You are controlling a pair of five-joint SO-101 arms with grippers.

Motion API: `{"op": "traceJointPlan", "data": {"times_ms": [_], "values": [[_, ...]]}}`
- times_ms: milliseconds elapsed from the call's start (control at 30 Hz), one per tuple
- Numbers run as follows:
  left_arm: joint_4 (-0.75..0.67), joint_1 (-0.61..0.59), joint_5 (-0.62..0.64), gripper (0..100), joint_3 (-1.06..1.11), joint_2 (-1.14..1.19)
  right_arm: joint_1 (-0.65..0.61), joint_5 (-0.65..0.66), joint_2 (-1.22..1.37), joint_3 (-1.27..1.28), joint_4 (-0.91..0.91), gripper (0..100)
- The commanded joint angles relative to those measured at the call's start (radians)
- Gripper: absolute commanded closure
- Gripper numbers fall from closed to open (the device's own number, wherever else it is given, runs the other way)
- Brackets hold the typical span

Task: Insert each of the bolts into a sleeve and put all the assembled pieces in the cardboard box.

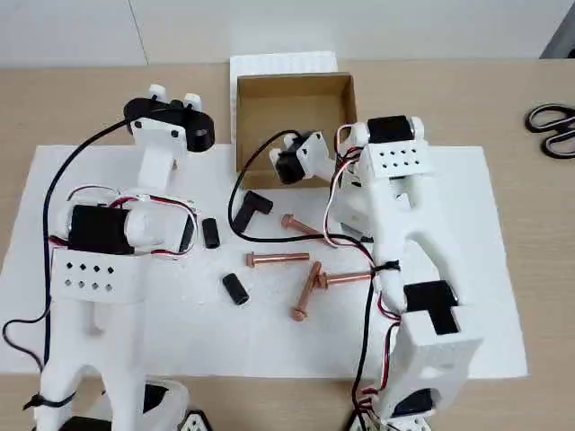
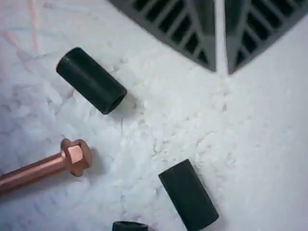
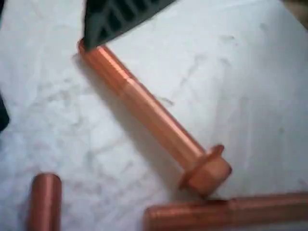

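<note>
The left pincer (image 2: 221,71) has its two grey fingers (image 2: 187,29) almost together. Just a thin line of white shows between them, and it holds nothing. It hangs over the white sheet (image 2: 260,144). A black sleeve (image 2: 91,80) lies near it, not touching it. A second sleeve (image 2: 188,195) lies farther off. The head of a copper bolt (image 2: 76,156) lies between those two.

The right pincer (image 3: 96,36) sits right at the plain end of a second bolt (image 3: 149,108). One cannot tell if this pincer is apart or together. That bolt's head lies just beside a third bolt (image 3: 226,211).

Seen from above, the cardboard box (image 1: 296,79) stands at the far edge of the sheet, behind the sleeves and bolts.
</note>
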Motion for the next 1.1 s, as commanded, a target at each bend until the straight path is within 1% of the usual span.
{"op": "traceJointPlan", "data": {"times_ms": [0,167,433,633,800,967,1067], "values": [[-0.020,0.005,-0.003,99,-0.039,-0.014,0.036,0.037,0.004,-0.026,0.005,87.3],[-0.041,0.005,-0.003,99,-0.039,-0.014,0.076,0.058,0.008,-0.041,0.007,87.3],[-0.055,0.005,-0.002,99,-0.039,-0.014,0.076,0.126,0.013,-0.041,0.005,87.0],[-0.110,0.005,-0.002,99,-0.039,-0.014,0.116,0.195,0.019,-0.043,-0.019,77.7],[-0.138,0.006,-0.002,99,-0.039,-0.014,0.127,0.207,0.111,-0.109,-0.015,77.5],[-0.143,0.006,-0.002,99,-0.039,-0.012,0.099,0.207,0.229,-0.189,0.005,77.5],[-0.141,0.006,-0.002,99,-0.039,-0.012,0.077,0.203,0.245,-0.192,0.007,77.5]]}}
